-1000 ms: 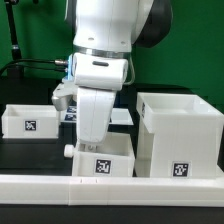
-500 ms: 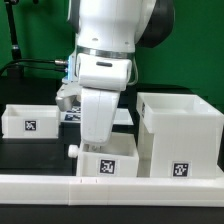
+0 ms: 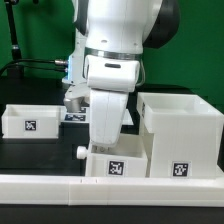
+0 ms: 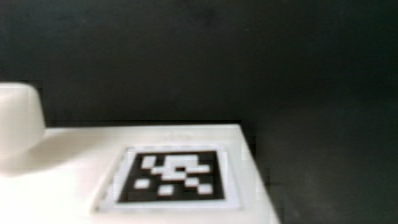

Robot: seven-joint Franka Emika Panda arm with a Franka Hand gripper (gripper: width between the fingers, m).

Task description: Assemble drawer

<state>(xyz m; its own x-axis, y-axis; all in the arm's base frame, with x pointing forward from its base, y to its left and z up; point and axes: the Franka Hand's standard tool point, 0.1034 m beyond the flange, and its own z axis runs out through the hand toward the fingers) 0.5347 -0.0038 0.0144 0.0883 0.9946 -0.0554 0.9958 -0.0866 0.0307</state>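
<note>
Tray (image 3: 135, 166) sits under the tool (image 3: 108, 142) (fingers hidden); housing (image 3: 180, 135) alongside.

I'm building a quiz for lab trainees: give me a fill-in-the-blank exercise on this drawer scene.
1. The arm reaches down into the tray whose knob points to the exterior view's ___.
2. On that tray's other side stands the big open ___.
3. Counting the far tray, the trays in view number ___.
4. The backdrop is ___.
Missing words: left; housing; two; green.
</note>
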